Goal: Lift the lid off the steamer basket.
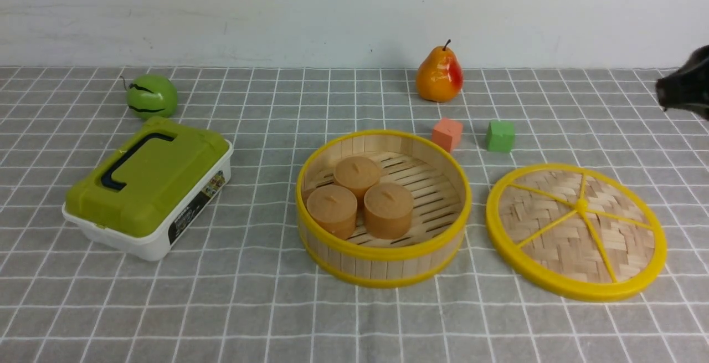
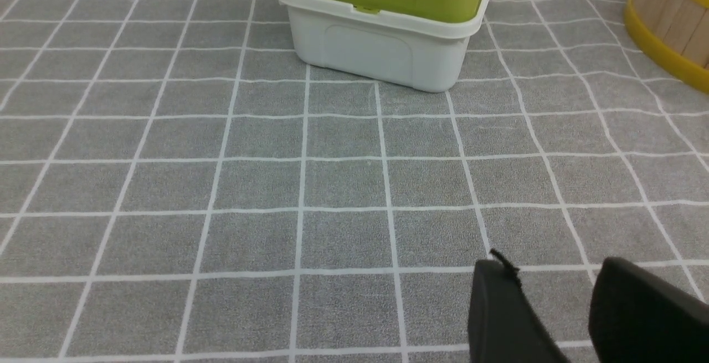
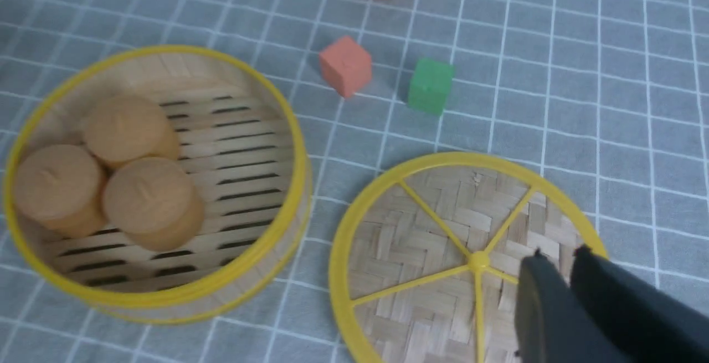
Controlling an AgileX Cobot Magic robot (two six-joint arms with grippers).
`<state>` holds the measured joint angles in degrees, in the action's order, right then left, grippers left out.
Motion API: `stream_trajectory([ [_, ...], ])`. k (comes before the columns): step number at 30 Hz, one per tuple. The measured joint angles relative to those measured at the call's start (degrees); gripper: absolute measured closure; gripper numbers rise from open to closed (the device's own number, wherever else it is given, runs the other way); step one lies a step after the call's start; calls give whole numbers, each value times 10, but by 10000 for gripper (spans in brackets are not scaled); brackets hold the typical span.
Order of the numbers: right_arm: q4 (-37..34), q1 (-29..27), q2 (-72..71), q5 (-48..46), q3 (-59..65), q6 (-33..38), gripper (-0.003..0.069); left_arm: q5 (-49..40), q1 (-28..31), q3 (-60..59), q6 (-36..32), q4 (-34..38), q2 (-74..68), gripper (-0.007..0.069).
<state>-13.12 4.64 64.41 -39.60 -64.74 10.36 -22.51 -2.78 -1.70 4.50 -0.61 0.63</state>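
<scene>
The only writing I can find is on a dark label [image 1: 195,209] on the side of the white box [image 1: 145,244], and it is too small to read. That box is closed under its olive-green lid [image 1: 147,177], so its contents are hidden. The steamer basket [image 1: 383,257] stands open in the middle of the checked cloth [image 1: 249,307], with three round brown cakes [image 1: 359,195] clustered on its slatted floor. The lid [image 1: 576,231] is off and lies flat on the cloth just to the basket's right, not touching it. The right gripper [image 3: 558,252] has its fingers pressed nearly together on nothing, seen over the lid's woven face near the knob. The left gripper [image 2: 554,263] sits over bare cloth, fingers a little apart and empty.
</scene>
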Motion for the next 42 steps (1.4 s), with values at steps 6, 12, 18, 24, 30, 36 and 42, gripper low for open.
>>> stream_trajectory([
  [6, -23, 0, -139, -15, 84, 5, 680, 0, 0, 0, 0, 0, 0, 386],
  [12, -33, 0, -194, -47, 124, 5, 680, 0, 0, 0, 0, 0, 0, 386],
  [18, -61, 0, -208, -62, 140, 7, 680, 0, 0, 0, 0, 0, 0, 386],
  [24, -93, 0, -241, -64, 142, 41, 678, 1, 0, 0, 0, 0, 0, 386],
  [30, -97, 0, -271, -94, 142, 56, 673, 1, 0, 0, 0, 0, 0, 386],
  [36, -97, 0, -271, -139, 142, 56, 667, 1, 0, 0, 0, 0, 0, 386],
  [42, -52, -1, -275, -160, 142, 58, 664, 1, 0, 0, 0, 0, 0, 386],
])
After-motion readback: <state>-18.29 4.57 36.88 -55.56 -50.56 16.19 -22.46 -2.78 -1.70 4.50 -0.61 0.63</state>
